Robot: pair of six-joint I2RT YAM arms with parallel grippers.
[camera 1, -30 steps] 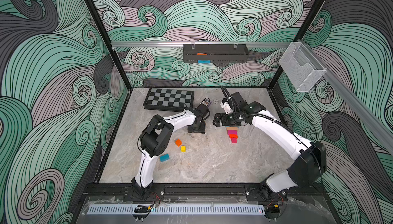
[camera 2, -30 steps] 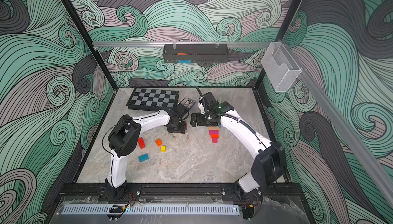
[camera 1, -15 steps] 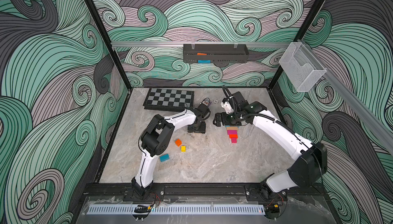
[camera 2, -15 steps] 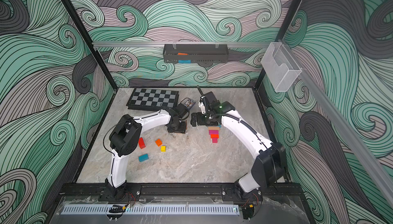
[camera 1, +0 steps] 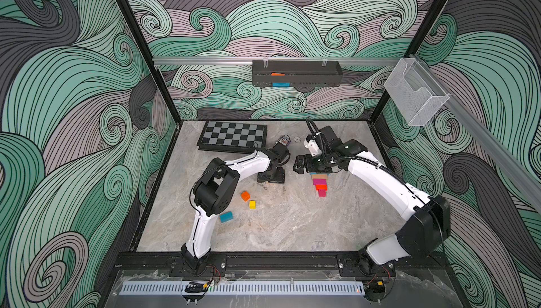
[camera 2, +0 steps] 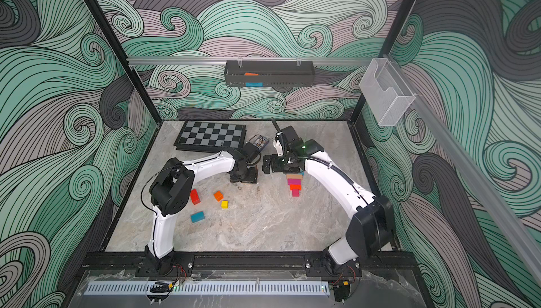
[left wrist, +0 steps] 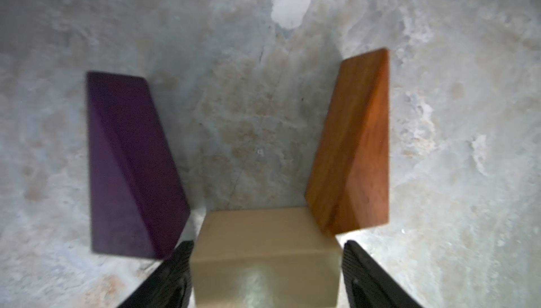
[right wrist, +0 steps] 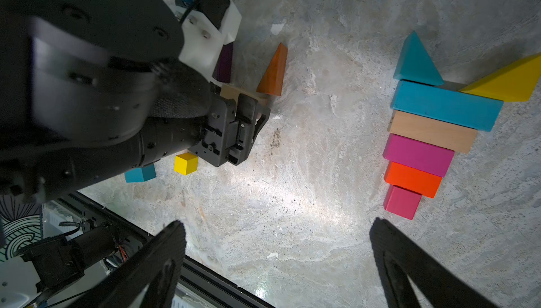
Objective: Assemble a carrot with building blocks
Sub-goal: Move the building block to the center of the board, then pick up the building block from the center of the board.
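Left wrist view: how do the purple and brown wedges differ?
The purple wedge is dark and matt, the brown wedge shows wood grain. The purple wedge flanks one side of the beige block, the brown wedge the other. In the right wrist view the purple wedge is partly hidden by the left arm, the brown wedge fully visible. Both are triangular wedges lying on the table.

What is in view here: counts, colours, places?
carrot stack: seven; pink, orange, magenta, beige, blue, teal wedge, yellow wedge; centre right.
loose blocks: four; red, orange, yellow, teal; near left arm.
beige block: one; left of the stack.
purple wedge, brown wedge: one each; flanking it.
chessboard: one; chequered; rear left.
card box: one; patterned; beside chessboard.
tray: one; black; rear rail, holding orange piece, blue piece.
clear holder: one; right rail.
left hand: black; straddles beige block, grip unclear.
right hand: black; open, empty.
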